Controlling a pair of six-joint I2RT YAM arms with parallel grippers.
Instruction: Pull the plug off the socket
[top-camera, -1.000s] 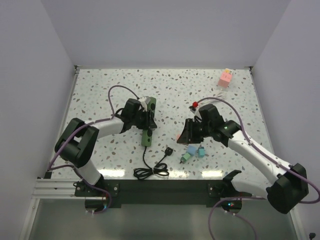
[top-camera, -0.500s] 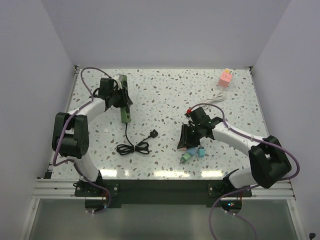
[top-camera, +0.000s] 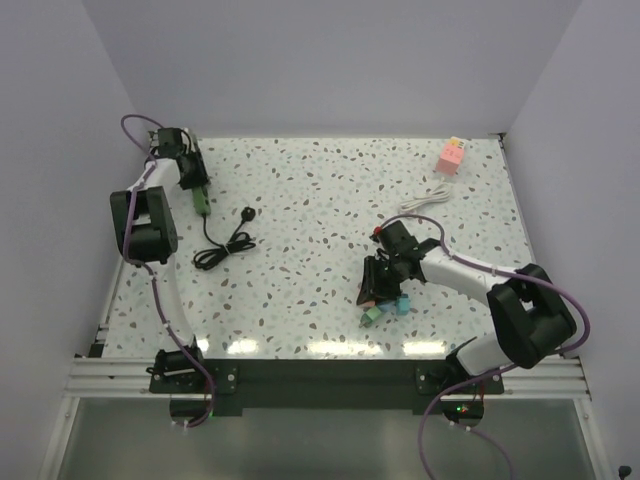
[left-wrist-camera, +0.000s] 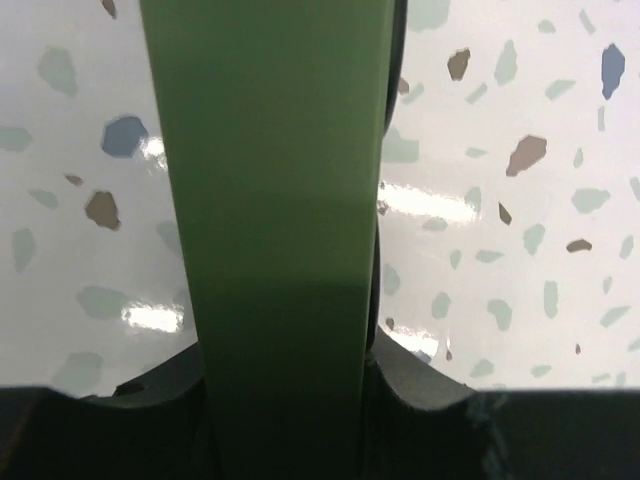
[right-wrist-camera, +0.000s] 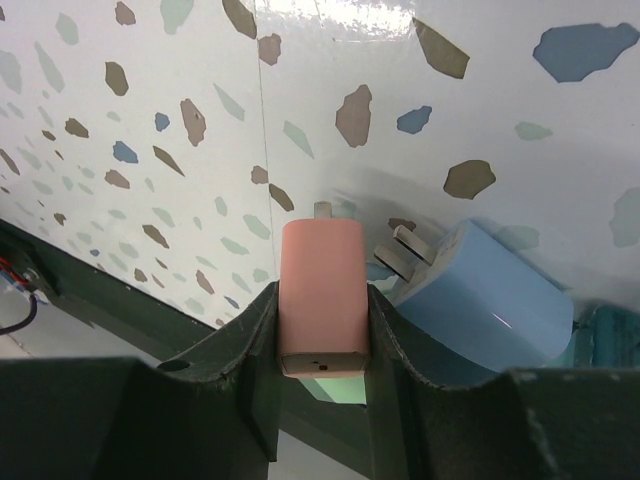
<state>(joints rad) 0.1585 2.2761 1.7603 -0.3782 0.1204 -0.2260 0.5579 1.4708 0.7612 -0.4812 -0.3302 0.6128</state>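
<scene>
Socket clamped in left gripper, green bar running out ahead between the fingers, pink plug pinched tight in right gripper – free, well apart from socket, blue plug just beside one finger.

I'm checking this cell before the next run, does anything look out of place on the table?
The green power strip is pinched in the left gripper at the table's far left corner, its black cord trailing in a tangle. The pink plug sits apart in the right gripper, beside a blue plug lying on its side.
</scene>
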